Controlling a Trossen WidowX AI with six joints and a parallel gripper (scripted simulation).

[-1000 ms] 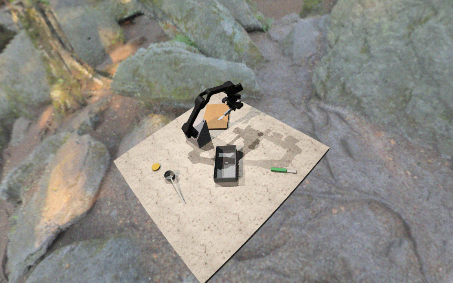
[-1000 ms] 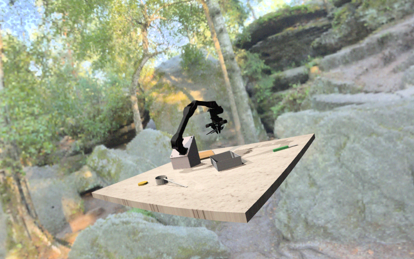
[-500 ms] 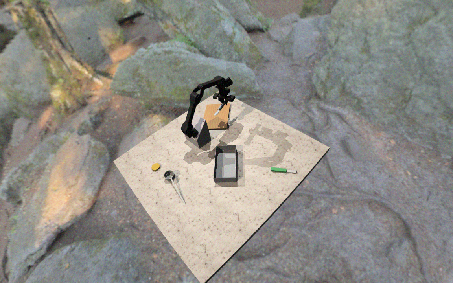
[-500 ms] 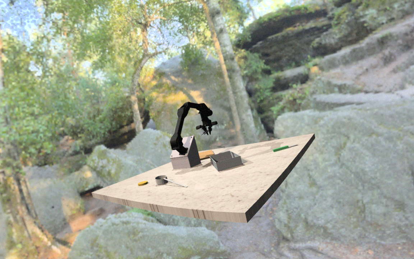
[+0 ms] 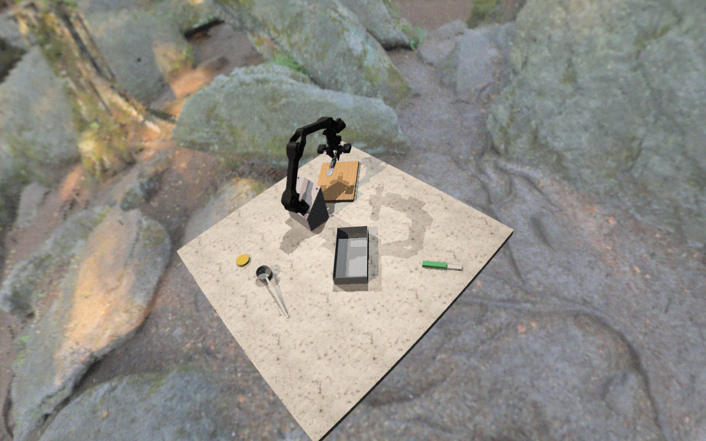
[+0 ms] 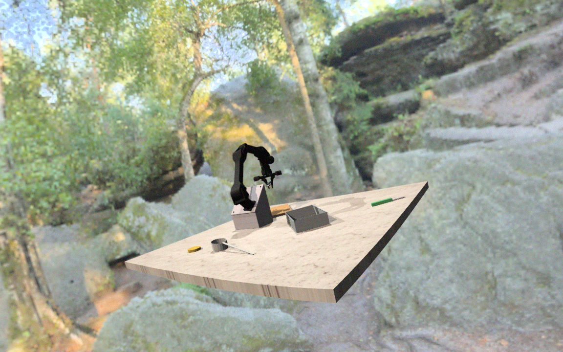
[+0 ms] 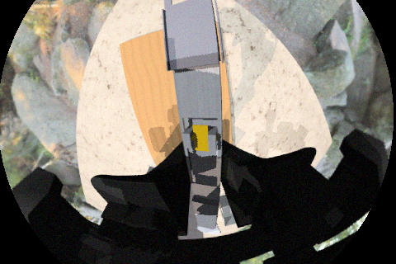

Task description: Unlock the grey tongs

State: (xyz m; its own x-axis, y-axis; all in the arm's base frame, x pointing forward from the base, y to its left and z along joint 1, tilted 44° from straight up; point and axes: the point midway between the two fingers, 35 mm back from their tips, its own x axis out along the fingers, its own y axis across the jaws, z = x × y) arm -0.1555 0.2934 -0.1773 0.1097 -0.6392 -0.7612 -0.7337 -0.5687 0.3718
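My gripper [image 5: 336, 157] [image 6: 269, 184] [image 7: 200, 139] is shut on the grey tongs [image 5: 331, 168] [image 7: 198, 92] and holds them in the air above the wooden board [image 5: 349, 168] [image 6: 281, 209] [image 7: 140, 74]. In the top view the tongs slope, with one end low and a little to the left. In the wrist view they run from the top edge down between the fingers, with a yellow part at the fingertips. Whether their arms are locked cannot be told. The roasting tin [image 5: 350, 280] [image 6: 314, 222] stands on the table with no tongs across it.
The arm's box-shaped base [image 5: 318, 214] [image 6: 248, 221] stands close beside the board. A round dark pan [image 5: 263, 274] [image 6: 219, 245] with a long pale handle and a yellow disc [image 5: 242, 260] [image 6: 193, 249] lie at the left. A green-handled tool [image 5: 434, 264] [image 6: 381, 202] lies at the right.
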